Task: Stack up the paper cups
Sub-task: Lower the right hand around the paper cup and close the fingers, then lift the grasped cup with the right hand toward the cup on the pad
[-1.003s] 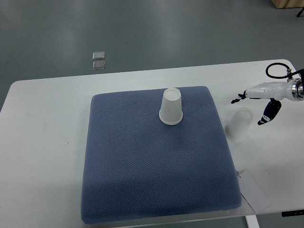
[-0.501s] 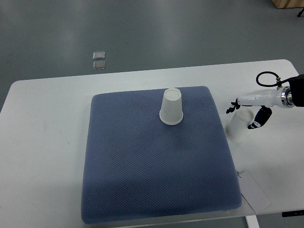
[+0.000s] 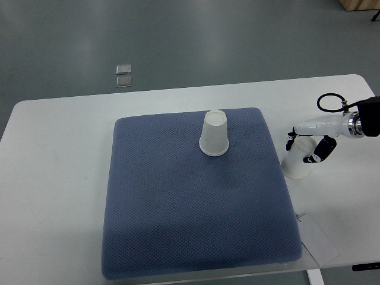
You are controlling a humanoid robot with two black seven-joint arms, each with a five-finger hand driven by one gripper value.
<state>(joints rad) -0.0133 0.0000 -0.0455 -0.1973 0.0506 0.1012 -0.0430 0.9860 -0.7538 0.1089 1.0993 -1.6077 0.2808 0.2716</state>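
Where any print might sit on the two plain white paper cups, none can be read. One upside-down cup (image 3: 214, 133) stands on the blue-grey quilted mat (image 3: 196, 202), near its far edge. The second upside-down cup (image 3: 298, 159) stands on the white table (image 3: 59, 178), just beside the mat's right edge. Reaching in from the right, the right hand (image 3: 307, 142) sets its dark-tipped fingers (image 3: 314, 154) around this cup's upper part, gripping it. A white card (image 3: 319, 240) lies at the table's near right corner.
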